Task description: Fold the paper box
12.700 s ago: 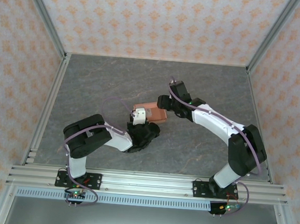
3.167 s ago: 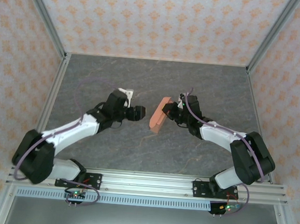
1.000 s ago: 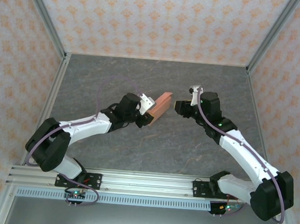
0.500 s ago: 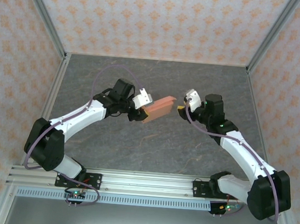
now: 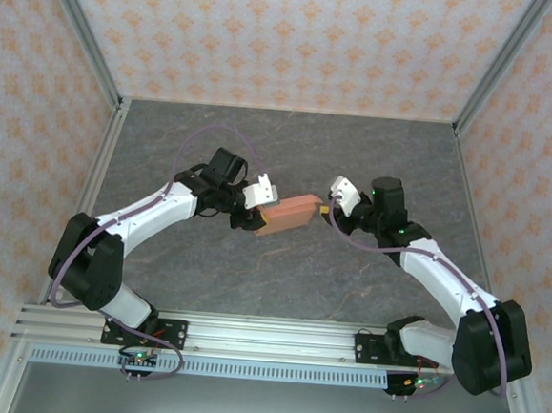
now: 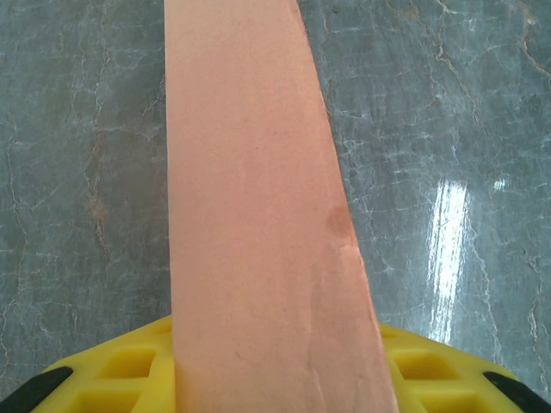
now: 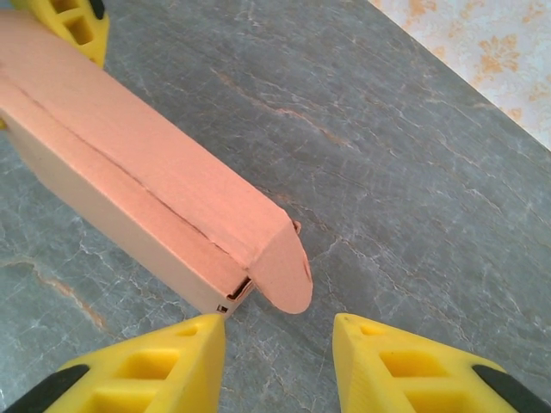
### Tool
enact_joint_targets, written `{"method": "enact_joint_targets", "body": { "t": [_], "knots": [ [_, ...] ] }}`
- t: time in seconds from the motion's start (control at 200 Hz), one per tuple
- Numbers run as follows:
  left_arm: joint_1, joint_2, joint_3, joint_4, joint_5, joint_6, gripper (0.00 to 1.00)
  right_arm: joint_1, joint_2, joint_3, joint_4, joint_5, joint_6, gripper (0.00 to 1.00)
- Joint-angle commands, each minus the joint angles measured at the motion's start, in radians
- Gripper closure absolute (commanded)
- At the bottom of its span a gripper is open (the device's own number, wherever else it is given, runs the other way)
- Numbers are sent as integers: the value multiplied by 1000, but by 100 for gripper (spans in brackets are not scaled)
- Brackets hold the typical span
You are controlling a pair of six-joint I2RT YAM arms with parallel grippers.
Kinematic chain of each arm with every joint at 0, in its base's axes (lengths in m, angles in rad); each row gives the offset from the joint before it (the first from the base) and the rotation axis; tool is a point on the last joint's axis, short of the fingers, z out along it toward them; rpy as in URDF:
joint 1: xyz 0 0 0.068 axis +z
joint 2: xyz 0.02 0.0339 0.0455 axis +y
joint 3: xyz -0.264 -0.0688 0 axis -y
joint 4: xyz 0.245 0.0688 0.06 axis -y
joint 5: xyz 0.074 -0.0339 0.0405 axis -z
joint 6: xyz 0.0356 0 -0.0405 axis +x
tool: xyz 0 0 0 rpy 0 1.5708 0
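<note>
Over the table [image 5: 251, 281] the box [image 5: 290, 214] has swung nearer, and the right gripper [image 7: 280, 361] has closed in on its free end. Left gripper [image 5: 256, 215] pinches the other end. Right claw spread, fingertips just short of the rounded flap [image 7: 288, 267].

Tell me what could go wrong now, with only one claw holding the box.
1. The left claw grips the paper box by one end alone; a push from the right claw might twist it or pull it loose.
2. The rounded end flap is not tucked in and sits before the open right claw; a misaligned push might crumple it.
</note>
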State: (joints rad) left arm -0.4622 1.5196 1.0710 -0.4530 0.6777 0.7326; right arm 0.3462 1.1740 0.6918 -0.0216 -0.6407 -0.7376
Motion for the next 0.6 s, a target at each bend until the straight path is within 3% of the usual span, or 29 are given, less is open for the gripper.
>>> {"method": "enact_joint_targets", "body": {
  "t": [0.0, 0.596],
  "knots": [
    [4, 9, 37, -19, 41, 37, 66, 0, 32, 19, -24, -63, -45, 63],
    [4, 44, 51, -29, 74, 53, 66, 9, 77, 43, -9, -38, -54, 72]
  ]
}}
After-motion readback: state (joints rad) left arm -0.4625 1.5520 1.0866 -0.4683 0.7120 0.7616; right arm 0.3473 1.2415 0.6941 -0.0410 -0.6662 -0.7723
